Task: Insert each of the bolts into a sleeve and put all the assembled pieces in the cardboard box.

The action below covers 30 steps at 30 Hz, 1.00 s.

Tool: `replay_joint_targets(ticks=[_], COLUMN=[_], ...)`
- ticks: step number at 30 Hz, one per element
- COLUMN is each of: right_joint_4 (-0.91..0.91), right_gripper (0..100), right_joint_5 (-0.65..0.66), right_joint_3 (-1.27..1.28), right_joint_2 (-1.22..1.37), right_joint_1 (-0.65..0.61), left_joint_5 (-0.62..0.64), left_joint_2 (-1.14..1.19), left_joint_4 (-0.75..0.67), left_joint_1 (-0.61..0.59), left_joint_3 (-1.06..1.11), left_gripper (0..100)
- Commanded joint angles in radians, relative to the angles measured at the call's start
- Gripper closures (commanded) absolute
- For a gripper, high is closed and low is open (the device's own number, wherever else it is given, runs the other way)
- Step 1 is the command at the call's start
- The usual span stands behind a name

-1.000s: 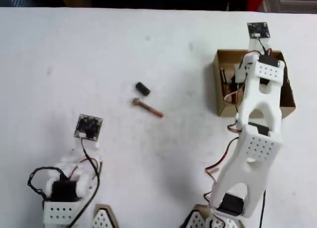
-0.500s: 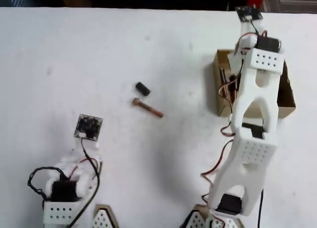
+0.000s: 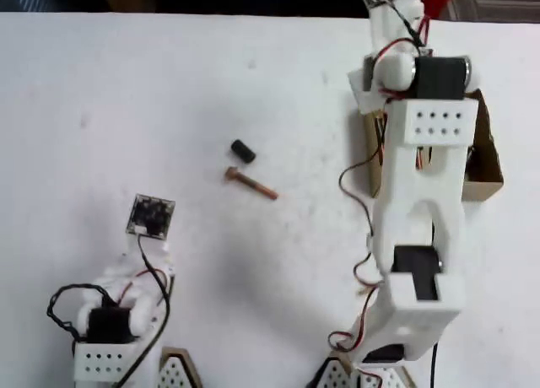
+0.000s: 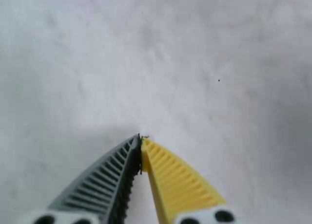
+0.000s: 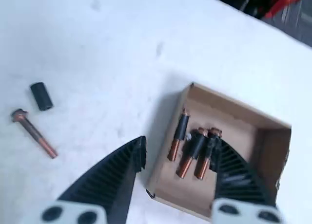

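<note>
Seen from above, the right arm (image 3: 422, 194) covers most of the cardboard box (image 3: 488, 173), hiding its contents; the view's top edge cuts off that arm's far end.

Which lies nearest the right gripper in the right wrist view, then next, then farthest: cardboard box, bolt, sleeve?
1. Cardboard box, under the open right gripper.
2. Bolt, away from the box.
3. Sleeve, beyond the bolt's head.
</note>
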Motion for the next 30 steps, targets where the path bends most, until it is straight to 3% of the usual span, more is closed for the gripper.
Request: replay_joint_targets(ticks=[1,8,15,25,30], right_joint_4=[0.027,0.031,0.016,-0.232,-0.395], right_gripper=[80.4,80.4,80.4,80.4,80.4], right_joint_5=[0.009,0.009,0.015,0.02,0.137], right_joint_3=[-0.04,-0.02,0.222,0.502,0.663], right_joint_2=[-0.091,-0.116,-0.18,-0.179,-0.177], right_joint_1=[-0.059,-0.168,-0.285,-0.331,-0.371], left_joint_5=[-0.009,-0.011,-0.014,-0.014,-0.014], left_joint_2=[-0.01,-0.01,-0.01,-0.01,-0.01], left_joint_4=[-0.028,-0.029,-0.034,-0.037,-0.037], left_joint_1=[-0.01,-0.012,-0.087,-0.09,-0.09], left_joint_3=[-0.003,-0.003,-0.003,-0.003,-0.003], left_gripper=[98,98,98,98,98])
